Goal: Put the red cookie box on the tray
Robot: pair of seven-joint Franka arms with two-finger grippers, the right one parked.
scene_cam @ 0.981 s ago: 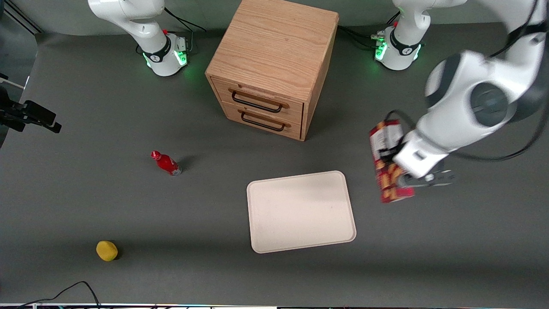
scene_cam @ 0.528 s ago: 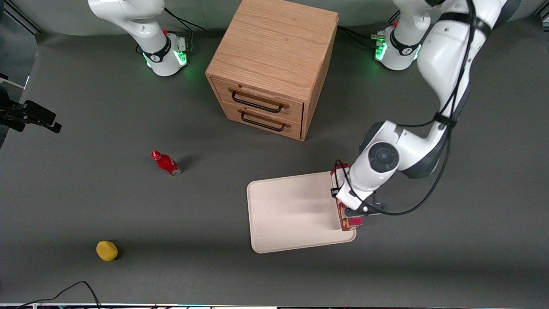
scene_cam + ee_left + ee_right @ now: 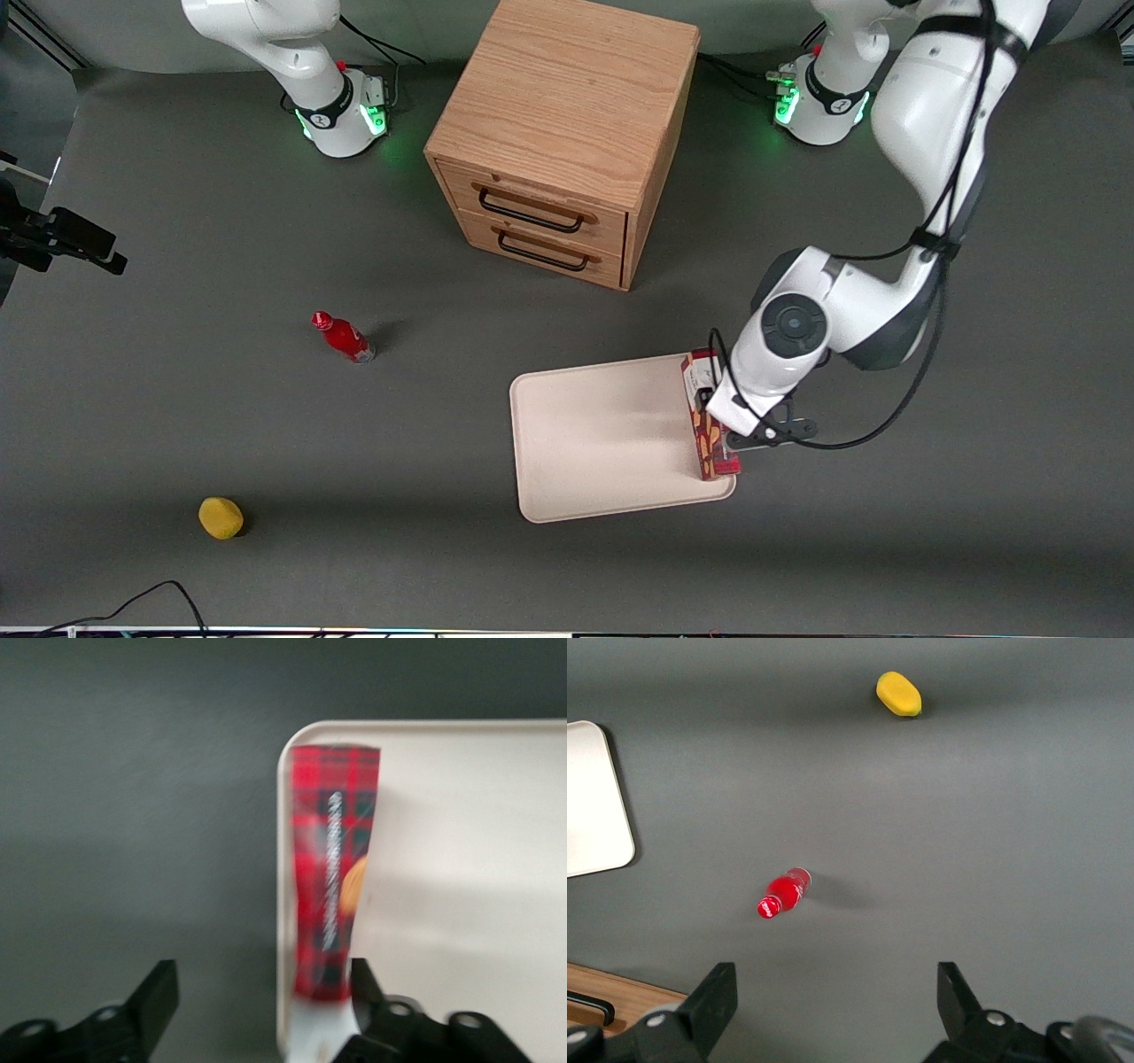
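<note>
From the front, your jaws [image 3: 742, 432] sit at the working arm's edge of the tray [image 3: 611, 439], low over it, with the wrist housing covering most of them. The red cookie box [image 3: 707, 425] lies on the tray right at the jaws, along the tray's rim at that edge, its long side pointing toward and away from the camera. Well off from the jaws, toward the parked arm's end of the counter [image 3: 177, 416], you have a small red bottle [image 3: 344, 338] and, nearer the camera, a yellow object [image 3: 221, 517]. The wooden drawer cabinet [image 3: 563, 133] stands farther from the camera than the tray.

From the left wrist, your jaws [image 3: 261, 992] stand wide. One finger [image 3: 158, 992] hangs over bare counter [image 3: 133, 815], clear of the box; the other [image 3: 365, 985] is at the box's edge, and you cannot tell whether it touches. The red cookie box [image 3: 332, 868] lies lengthwise between them, flat on the tray [image 3: 469, 859], just inside its rim, with the white end panel nearest the jaws.

From the right wrist, you see only a corner of the tray [image 3: 594, 806], a corner of the drawer cabinet, the red bottle [image 3: 782, 893] and the yellow object [image 3: 898, 694] on the counter [image 3: 966, 833].
</note>
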